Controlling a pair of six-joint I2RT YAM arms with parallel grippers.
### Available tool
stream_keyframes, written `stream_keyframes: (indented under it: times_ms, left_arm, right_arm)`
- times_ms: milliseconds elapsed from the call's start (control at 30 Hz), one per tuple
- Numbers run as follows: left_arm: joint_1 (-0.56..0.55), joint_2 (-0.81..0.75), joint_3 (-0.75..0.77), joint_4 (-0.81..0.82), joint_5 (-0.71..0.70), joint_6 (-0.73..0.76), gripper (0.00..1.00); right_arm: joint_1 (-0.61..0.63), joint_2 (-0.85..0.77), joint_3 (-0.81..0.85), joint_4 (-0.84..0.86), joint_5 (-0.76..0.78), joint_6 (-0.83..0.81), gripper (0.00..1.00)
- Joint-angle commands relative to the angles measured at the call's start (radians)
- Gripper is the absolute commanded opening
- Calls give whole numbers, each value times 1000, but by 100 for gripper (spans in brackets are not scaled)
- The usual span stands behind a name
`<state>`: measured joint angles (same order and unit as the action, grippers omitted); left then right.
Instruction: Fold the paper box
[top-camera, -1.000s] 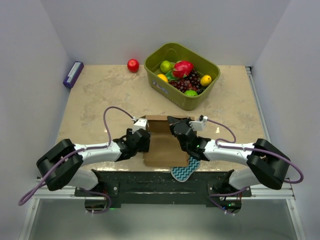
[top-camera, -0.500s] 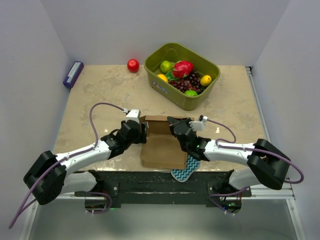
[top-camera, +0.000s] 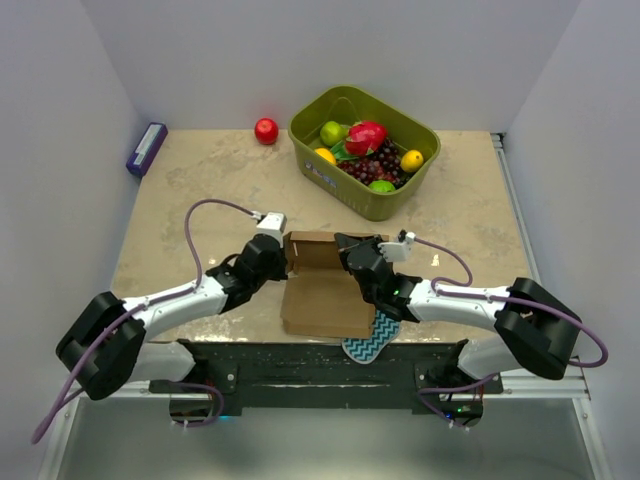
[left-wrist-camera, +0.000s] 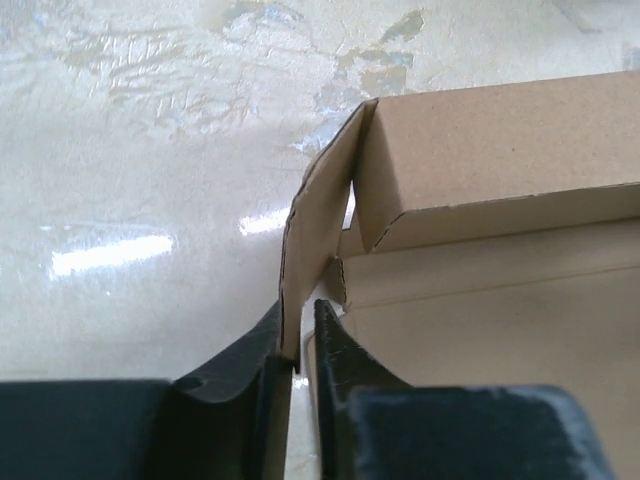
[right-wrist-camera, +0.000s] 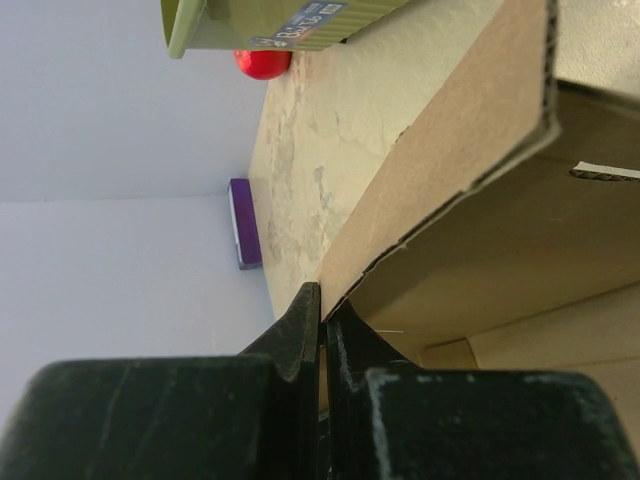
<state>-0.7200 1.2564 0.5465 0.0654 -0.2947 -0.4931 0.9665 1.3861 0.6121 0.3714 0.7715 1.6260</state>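
Left jaws, at the end of the left arm (top-camera: 190, 295), are pinching a thin side flap (left-wrist-camera: 318, 215) of the paper box (top-camera: 325, 300). In the left wrist view the flap stands on its edge and goes down between the two black fingers (left-wrist-camera: 240, 365), which are nearly pressed together on it. These jaws are at the far left corner of the box.

The box sits on the tabletop (top-camera: 200, 190) near the front edge, right between the two arms. It is brown and open on top, and its far wall (top-camera: 312, 242) stands up. Its longer side seems to run away from the arms, turned a little.

Right jaws, on the right arm (top-camera: 450, 295), are pressed together too. They pinch the edge of a cardboard panel at the middle of the box's far side.

Both arms touch the box, so neither is nearer. The middle of the box lies to the right of the left jaws and on the near side of the right jaws. So I think each side must swing inward next.

A teal cloth mitt peeks out at the near right corner.
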Motion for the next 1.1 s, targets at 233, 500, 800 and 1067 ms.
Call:
stream_keyframes:
  times_ms: [233, 500, 800, 1067]
  left_arm:
    - [-2, 72, 124, 7, 8, -2, 4]
    - [-122, 71, 73, 31, -112, -35, 9]
    - [-185, 100, 17, 57, -162, -111, 9]
    - [-197, 46, -85, 166, -71, -104, 22]
  right_arm:
    - [3, 14, 2, -57, 48, -69, 0]
    - [3, 14, -6, -52, 51, -75, 0]
    - [9, -15, -86, 116, 31, -215, 0]
    - [23, -42, -198, 247, 14, -293, 0]
